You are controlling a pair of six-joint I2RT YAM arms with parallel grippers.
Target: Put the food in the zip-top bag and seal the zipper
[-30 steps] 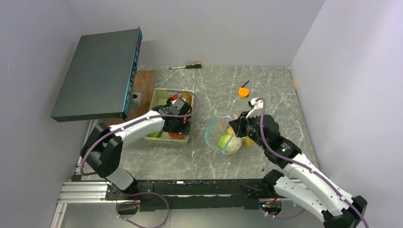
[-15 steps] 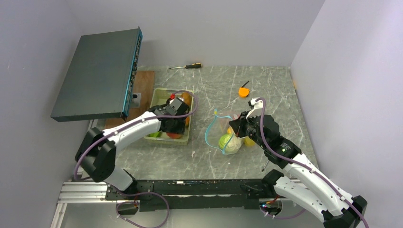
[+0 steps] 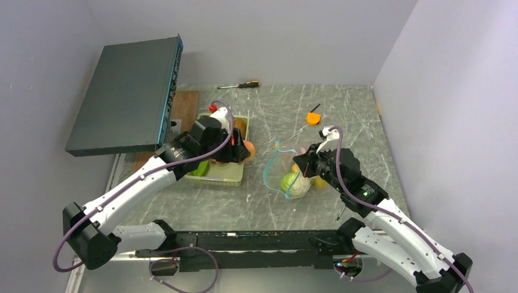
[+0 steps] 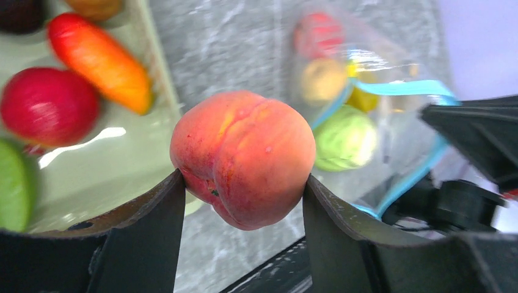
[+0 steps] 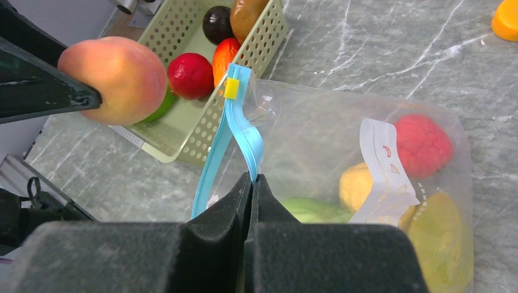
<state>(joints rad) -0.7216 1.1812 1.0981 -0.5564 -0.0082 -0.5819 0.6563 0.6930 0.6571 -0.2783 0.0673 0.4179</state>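
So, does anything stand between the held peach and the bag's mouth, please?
Nothing visible does: only tabletop lies between the peach in the left gripper and the zip-top bag, whose zipper the right gripper pinches.

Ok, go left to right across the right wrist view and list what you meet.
Peach → zipper → white label on the bag → orange tool at the top right corner.

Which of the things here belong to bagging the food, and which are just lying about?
Belongs to the job: peach in the left gripper; zip-top bag; zipper, pinched by the right gripper; food in the tray.
Lying about: screwdriver; orange tool; dark flat box; wooden board.
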